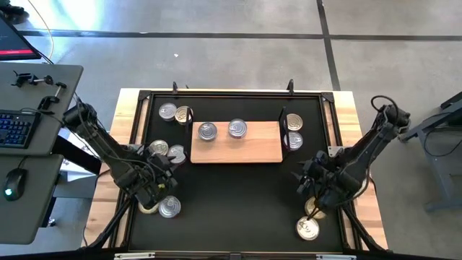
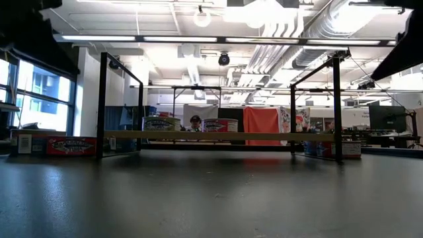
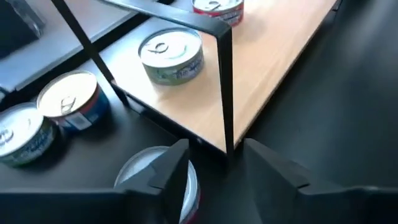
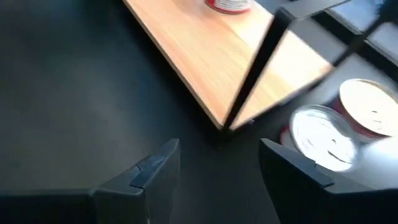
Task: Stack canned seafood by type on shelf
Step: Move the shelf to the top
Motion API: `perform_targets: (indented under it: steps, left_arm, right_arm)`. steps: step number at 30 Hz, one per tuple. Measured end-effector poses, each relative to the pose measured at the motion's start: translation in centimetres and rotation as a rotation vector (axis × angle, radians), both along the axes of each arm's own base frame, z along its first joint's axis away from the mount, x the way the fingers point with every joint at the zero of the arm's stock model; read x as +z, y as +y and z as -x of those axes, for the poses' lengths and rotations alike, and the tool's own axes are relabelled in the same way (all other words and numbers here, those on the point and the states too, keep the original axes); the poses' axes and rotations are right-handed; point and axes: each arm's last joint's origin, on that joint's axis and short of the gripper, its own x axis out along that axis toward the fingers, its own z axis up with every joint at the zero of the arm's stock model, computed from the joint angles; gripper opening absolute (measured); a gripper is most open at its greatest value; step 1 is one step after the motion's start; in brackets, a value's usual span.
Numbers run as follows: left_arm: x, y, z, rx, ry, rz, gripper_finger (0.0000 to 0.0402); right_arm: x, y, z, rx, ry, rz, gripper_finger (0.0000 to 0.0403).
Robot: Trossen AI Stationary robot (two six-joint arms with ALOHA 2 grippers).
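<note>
Here the shelf [image 1: 238, 148], a pale wooden board, is held raised above the black mat [image 1: 238, 209] that covers the table [image 1: 364, 206] by a thin black frame [image 1: 216, 94]. Two silver-lidded tins stand side by side on the shelf's far half, one [image 1: 208, 131] near the left end and one [image 1: 237, 128] at the middle of it. Off the shelf's far left corner sit a silver tin [image 1: 168, 111] and a gold-lidded tin [image 1: 183, 115], touching or nearly so. Just beside the shelf's right end, two more tins [image 1: 294, 131] stand one behind the other. The left tool [image 1: 160, 167] hangs low over the mat near the shelf's left end, its fingers [image 3: 174, 171] apart and empty; in the left wrist view a silver tin [image 3: 158, 180] shows just beside one finger, partly hidden by it, and whether they touch cannot be told. Another silver tin [image 1: 170, 207] lies on the mat nearer the front edge, beside the left arm. The right tool [image 1: 309, 180] hovers over the mat's right side, well apart from the shelf, its fingers [image 4: 149, 171] spread with nothing between them. A tin [image 1: 308, 229] rests near the mat's front right corner, and a gold-lidded one shows partly under the right arm.
</note>
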Motion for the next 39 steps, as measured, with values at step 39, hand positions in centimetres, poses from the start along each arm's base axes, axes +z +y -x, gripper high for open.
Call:
perform_targets:
  steps: [39]
  left_arm:
    - [-0.6, 1.9, -3.5, -0.075, 0.119, -0.106, 0.0132]
  right_arm:
    - [0.6, -4.9, -2.5, 0.052, 0.260, -0.058, 0.0210]
